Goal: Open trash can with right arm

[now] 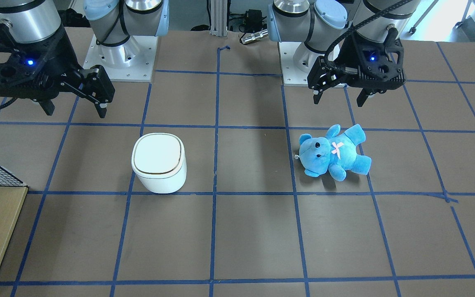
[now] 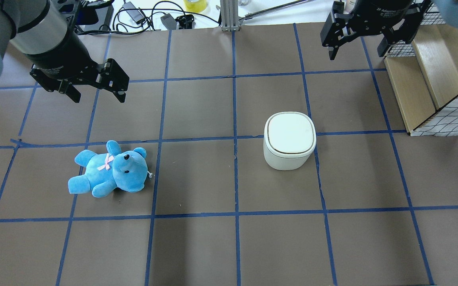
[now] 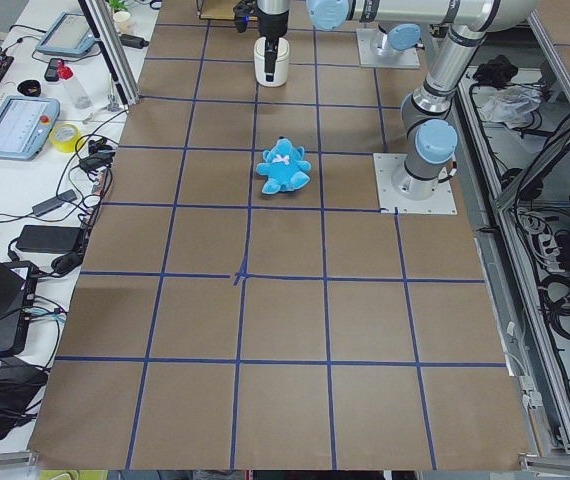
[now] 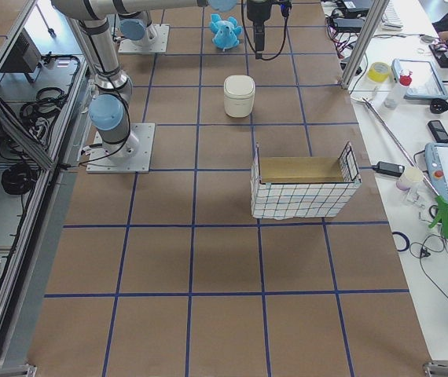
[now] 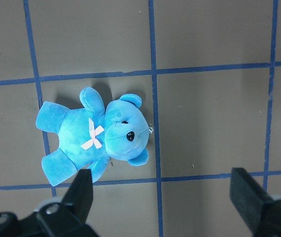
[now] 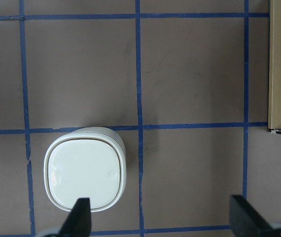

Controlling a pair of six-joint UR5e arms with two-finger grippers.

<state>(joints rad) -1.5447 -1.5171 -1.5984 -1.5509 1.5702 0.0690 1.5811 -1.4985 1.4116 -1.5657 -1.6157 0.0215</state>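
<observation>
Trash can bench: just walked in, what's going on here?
Nothing is being handled yet. The trash can sits closed on the table. The right gripper hangs open and empty above the table, well clear of the can. The left gripper is also open and empty, raised near the blue teddy bear, which lies face up.

Holds both arms raised, right gripper (image 2: 355, 55) and left gripper (image 2: 98, 99) each pointing straight down with jaws spread wide and empty, blue lights lit on the black bodies, well apart sideways.
</observation>
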